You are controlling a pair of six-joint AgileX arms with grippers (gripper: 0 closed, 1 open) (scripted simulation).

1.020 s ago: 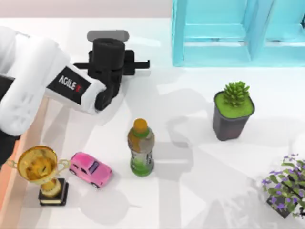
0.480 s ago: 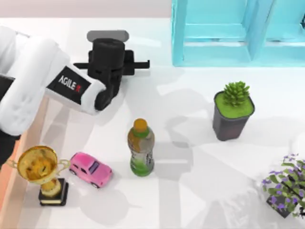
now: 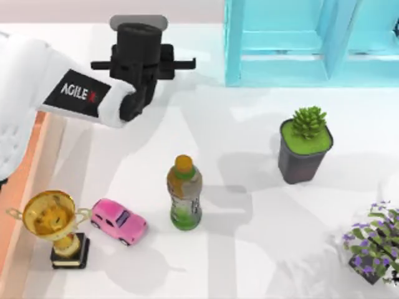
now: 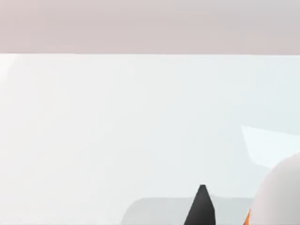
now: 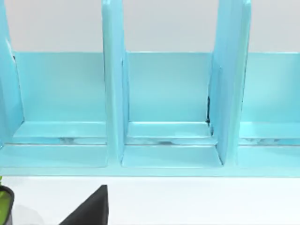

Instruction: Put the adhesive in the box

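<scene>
Your L gripper (image 3: 140, 56) hung near the table's far-left corner, prob clamped on adhesive (image 4: 281, 192), whose white body sat beside a fingertip. Box (image 3: 34, 156) ran along the left edge, so L arm was nearer. R arm idle, facing shelf (image 5: 164, 93).

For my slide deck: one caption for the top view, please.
Left claw near the table's far left; drink bottle, pink car, trophy, two plants and turquoise shelf around.

White left arm (image 3: 37, 106) with black left gripper (image 3: 138, 31) reaches over the table's far left. Green drink bottle (image 3: 184, 193) stands mid-table, beside pink toy car (image 3: 118, 221) and gold trophy (image 3: 53, 224); turquoise shelf frame (image 3: 312, 40) behind
</scene>
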